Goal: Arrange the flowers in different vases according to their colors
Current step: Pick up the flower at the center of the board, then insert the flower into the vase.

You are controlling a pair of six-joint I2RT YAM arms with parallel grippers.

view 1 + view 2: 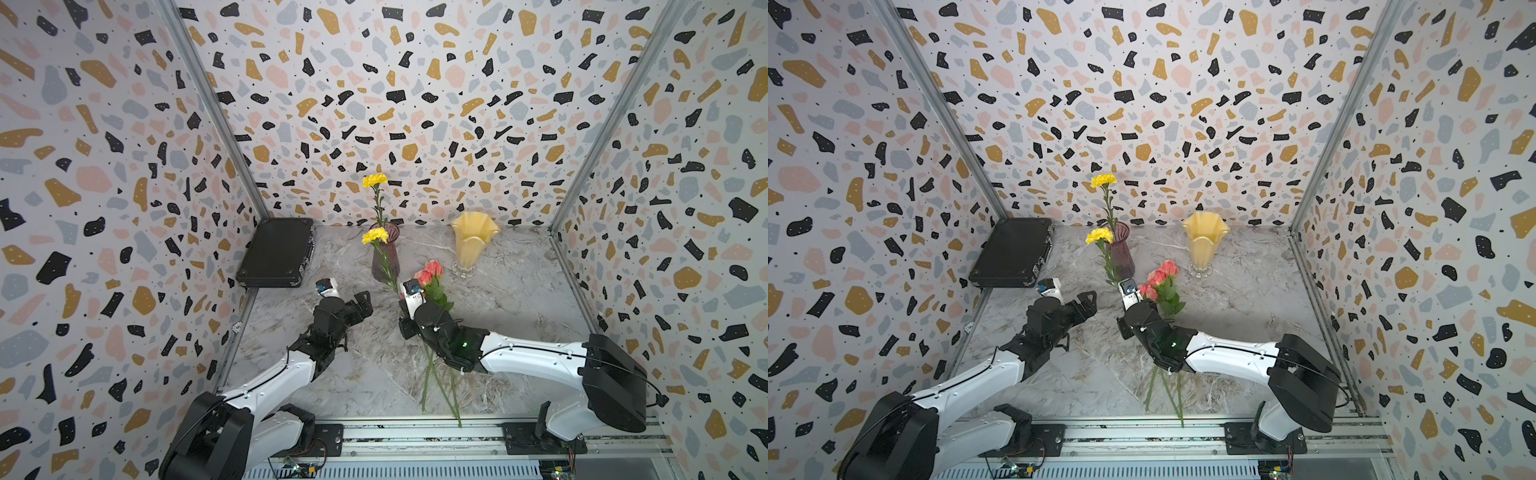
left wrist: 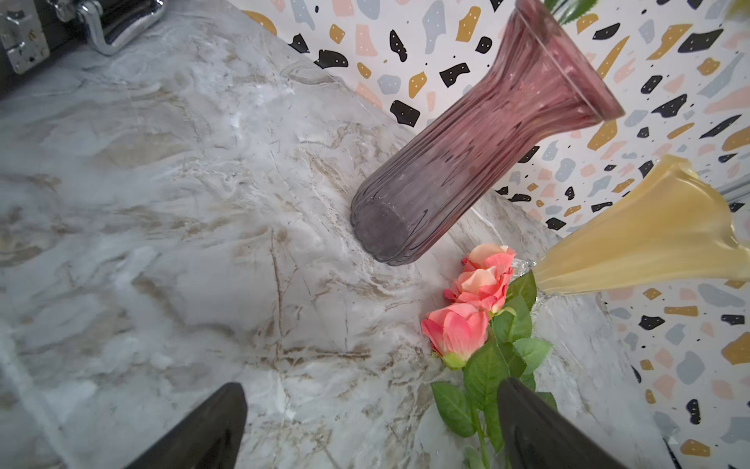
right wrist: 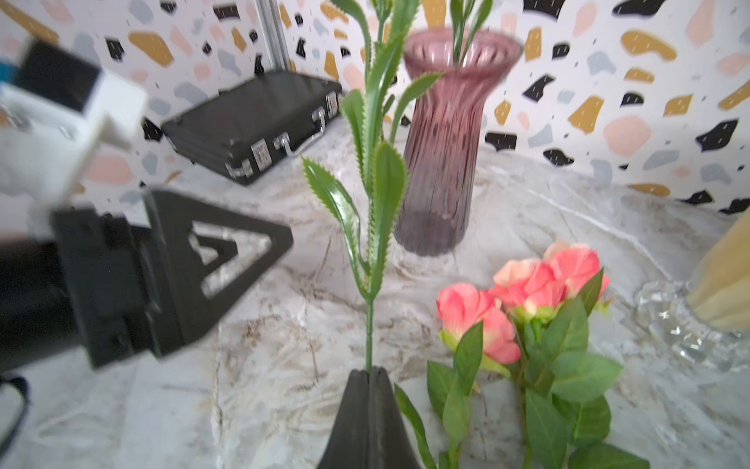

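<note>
One tabletop: grey-veined marble-patterned surface (image 1: 519, 299), with both vases, the case and the roses on it.
Flat case: black hard case with metal latches (image 1: 276, 253), in the back left corner, well apart from the flowers.
Cream vase: creamy yellow vase with wavy ruffled rim and clear foot (image 1: 473, 241), upright at the back, to the right of the purple one.
Purple vase: ribbed translucent purple glass vase with narrow neck (image 1: 385, 257), upright at back centre, with one frilly yellow flower on a thin stem (image 1: 374, 180) standing in it.
Roses: three pink-coral roses with broad green leaves (image 1: 428, 272), lying on the marble just in front of the two vases; their stems pass under the right arm toward the front edge.
Held flower: second frilly yellow flower (image 1: 375, 235) — lifted off the marble, stem tilted, bloom over the purple vase's rim in both top views; whether they touch cannot be told.
Right gripper (image 3: 370, 375): fingers pressed together on that thin green stem, below its leaves.
Left gripper (image 2: 369, 383): fingers spread wide over bare marble — near the purple vase's foot, apart from it.
</note>
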